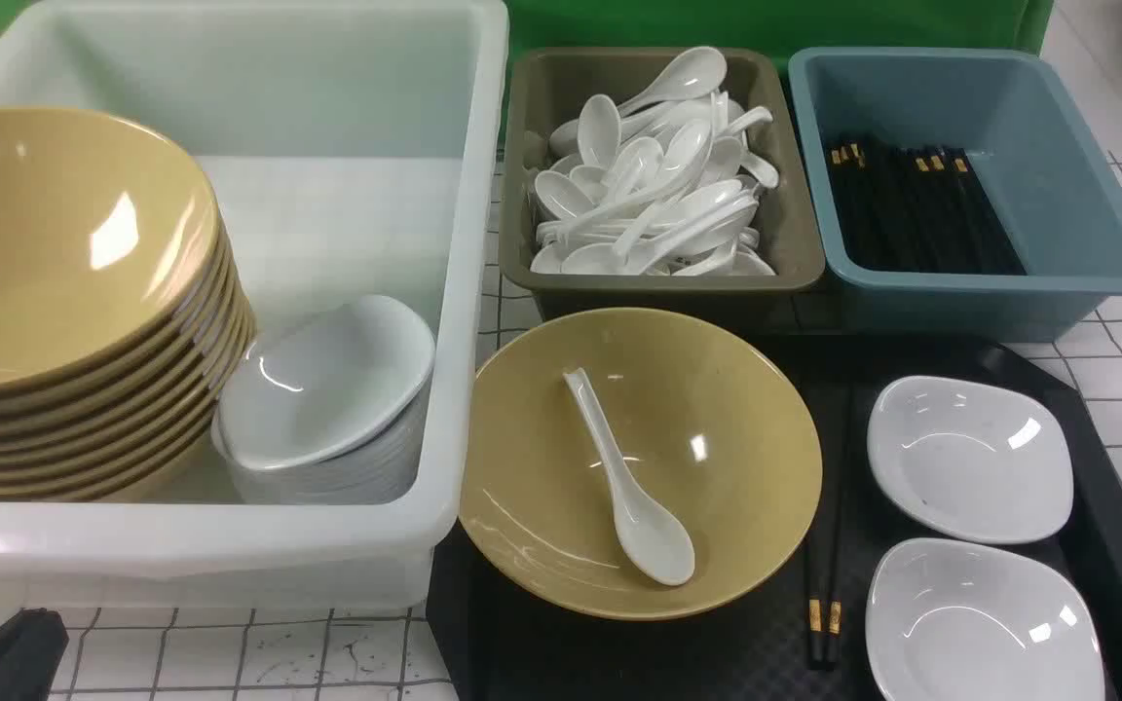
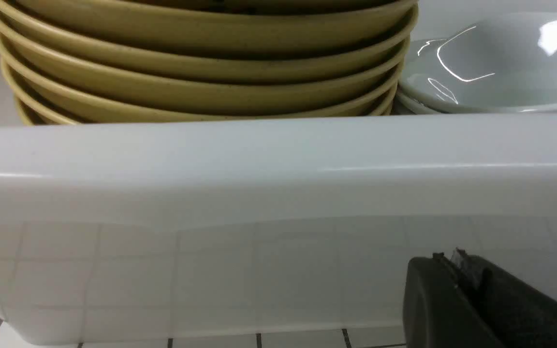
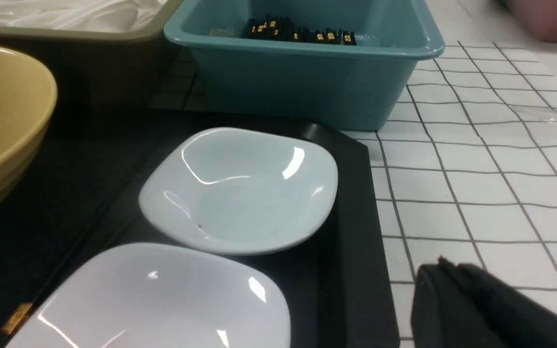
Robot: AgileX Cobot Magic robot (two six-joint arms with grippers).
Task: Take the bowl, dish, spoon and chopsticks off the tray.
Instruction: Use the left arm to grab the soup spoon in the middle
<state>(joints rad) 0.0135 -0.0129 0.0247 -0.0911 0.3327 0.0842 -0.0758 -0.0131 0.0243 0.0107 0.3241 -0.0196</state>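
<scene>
Spoon (image 1: 615, 465) lies in the bowl (image 1: 717, 428) at lower centre on the tray (image 1: 619, 657), my left gripper (image 1: 20, 638) and right gripper (image 3: 445, 280) sit above the table, jaws unreadable, so I'd pinch that upper-left handle first, coming straight down.

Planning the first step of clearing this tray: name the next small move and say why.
Probably bring the left gripper across to the spoon: it lies loose inside the bowl, so lifting the bowl first could tip it out. The olive bin of spoons sits just behind.
</scene>
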